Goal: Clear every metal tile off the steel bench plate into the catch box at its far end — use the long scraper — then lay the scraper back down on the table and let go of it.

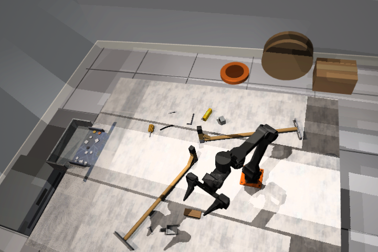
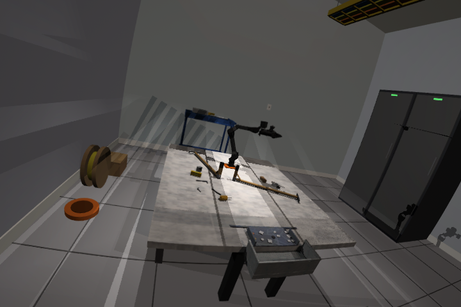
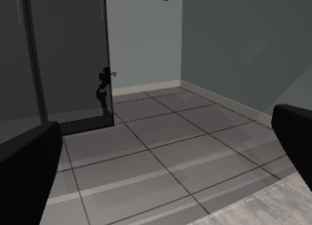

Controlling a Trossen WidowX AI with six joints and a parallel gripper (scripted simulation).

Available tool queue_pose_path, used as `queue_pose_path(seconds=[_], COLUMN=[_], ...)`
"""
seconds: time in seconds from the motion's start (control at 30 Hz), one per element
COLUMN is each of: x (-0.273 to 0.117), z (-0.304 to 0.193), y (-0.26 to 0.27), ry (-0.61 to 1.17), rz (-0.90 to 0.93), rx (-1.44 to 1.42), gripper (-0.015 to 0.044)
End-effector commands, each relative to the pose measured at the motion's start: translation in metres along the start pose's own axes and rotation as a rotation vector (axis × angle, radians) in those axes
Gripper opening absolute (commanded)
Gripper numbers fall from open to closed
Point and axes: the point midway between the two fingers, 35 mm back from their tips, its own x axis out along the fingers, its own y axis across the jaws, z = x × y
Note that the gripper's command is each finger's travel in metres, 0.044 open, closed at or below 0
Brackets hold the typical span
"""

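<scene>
My gripper [image 1: 194, 207] [image 2: 280, 135] [image 3: 170, 123] is open and empty, high above the table. A long wooden-handled tool with a flat dark blade [image 1: 154, 205] [image 2: 267, 188], apparently the scraper, lies diagonally on the table, its raised black-tipped end near the arm. A similar tool with a toothed-looking head [image 1: 231, 136] [image 2: 205, 164] lies behind the arm. The blue-grey bench plate [image 1: 102, 142] [image 2: 280, 240] carries several small tiles [image 1: 96, 140] [image 2: 261, 232], mostly pale, a few orange or dark. The grey catch box [image 1: 60, 140] [image 2: 285, 267] adjoins its far end; no tiles show inside.
A wooden block [image 1: 192, 213] and a small metal tray-like part [image 1: 171, 229] lie beside the flat-bladed tool. A yellow block [image 1: 207, 114], a grey cube [image 1: 221, 119] and a yellow-handled tool [image 1: 150, 128] lie on the other side. Low rails edge the plate. Dark cabinets [image 2: 390, 162] stand beyond the table.
</scene>
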Motion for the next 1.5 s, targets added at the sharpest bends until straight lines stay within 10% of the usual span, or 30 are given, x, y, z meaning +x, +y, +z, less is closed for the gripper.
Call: queue_pose_path(seconds=[0.0,1.17,1.47], x=[0.006,0.003,0.009], z=[-0.002,-0.001,-0.014], y=[0.01,0.006,-0.024], ry=[-0.027,-0.014,0.059], rz=[0.035,0.018,-0.059], rx=[0.005,0.0,-0.012], gripper=[0.044,0.044,0.0204])
